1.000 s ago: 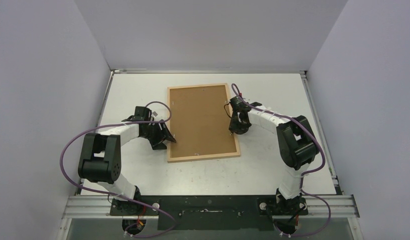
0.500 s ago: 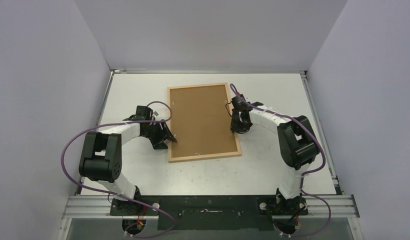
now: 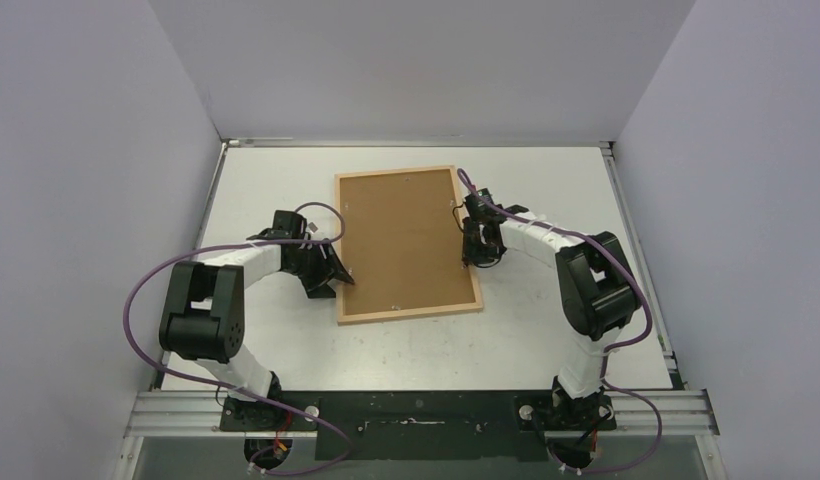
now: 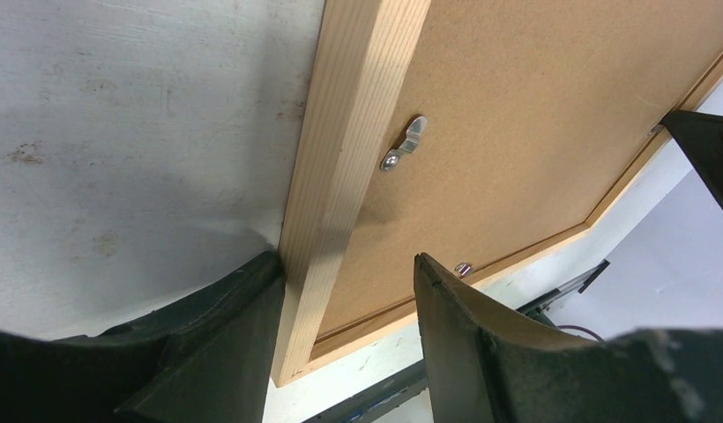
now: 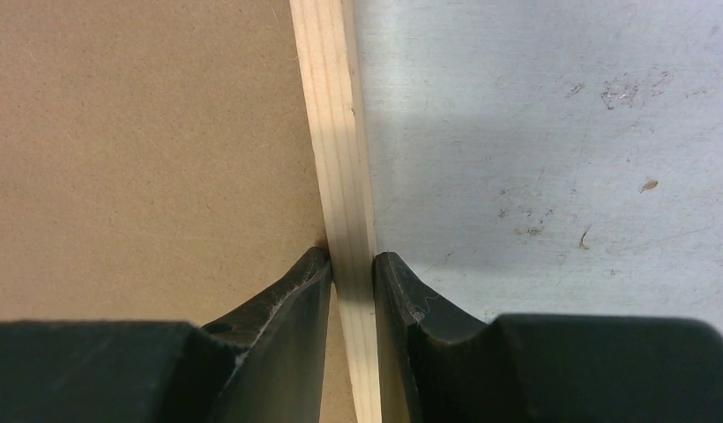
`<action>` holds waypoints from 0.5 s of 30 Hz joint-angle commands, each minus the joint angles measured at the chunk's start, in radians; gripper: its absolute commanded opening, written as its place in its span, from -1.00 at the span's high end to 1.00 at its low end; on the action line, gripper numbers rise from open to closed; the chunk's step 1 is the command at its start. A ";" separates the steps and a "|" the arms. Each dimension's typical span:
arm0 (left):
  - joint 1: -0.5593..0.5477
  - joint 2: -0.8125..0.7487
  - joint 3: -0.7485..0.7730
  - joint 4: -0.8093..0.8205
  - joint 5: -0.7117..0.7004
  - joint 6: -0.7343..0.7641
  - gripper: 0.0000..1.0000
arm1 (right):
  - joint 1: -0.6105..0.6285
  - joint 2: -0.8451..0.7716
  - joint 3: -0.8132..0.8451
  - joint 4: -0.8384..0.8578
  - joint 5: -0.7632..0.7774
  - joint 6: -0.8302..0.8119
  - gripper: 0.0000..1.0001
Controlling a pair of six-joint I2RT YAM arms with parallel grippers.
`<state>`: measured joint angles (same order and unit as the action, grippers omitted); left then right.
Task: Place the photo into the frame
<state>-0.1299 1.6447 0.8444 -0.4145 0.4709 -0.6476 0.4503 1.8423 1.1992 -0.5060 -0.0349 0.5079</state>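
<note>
The light-wood frame (image 3: 411,311) lies face down at the table's middle, a brown backing board (image 3: 404,240) filling it. The photo is hidden. My left gripper (image 3: 338,277) is open astride the frame's left rail (image 4: 358,132). Its outer finger (image 4: 243,300) touches the rail's outside, and its inner finger (image 4: 455,308) hangs over the backing, clear of the wood. My right gripper (image 3: 473,258) is shut on the right rail (image 5: 336,132), one fingertip pressed against each side of it (image 5: 352,260).
A small metal turn clip (image 4: 404,144) sits on the backing by the left rail, another (image 4: 463,268) near the bottom rail. White walls enclose the table on three sides. The black mounting bar (image 3: 416,415) runs along the near edge.
My right gripper has closed a little tighter on the right rail and turned slightly. The frame's near right corner has nudged right. The left gripper has hardly moved.
</note>
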 commanded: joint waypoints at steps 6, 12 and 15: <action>-0.042 0.041 0.031 0.090 0.051 -0.029 -0.06 | 0.023 -0.007 -0.045 0.063 -0.145 -0.050 0.38; -0.042 0.047 0.037 0.090 0.046 -0.030 -0.06 | 0.011 -0.016 -0.062 0.062 -0.150 -0.063 0.35; -0.043 0.049 0.040 0.091 0.043 -0.032 -0.06 | 0.007 -0.020 -0.071 0.061 -0.152 -0.072 0.49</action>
<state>-0.1349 1.6577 0.8574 -0.4175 0.4721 -0.6529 0.4381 1.8313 1.1690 -0.4496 -0.0753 0.4419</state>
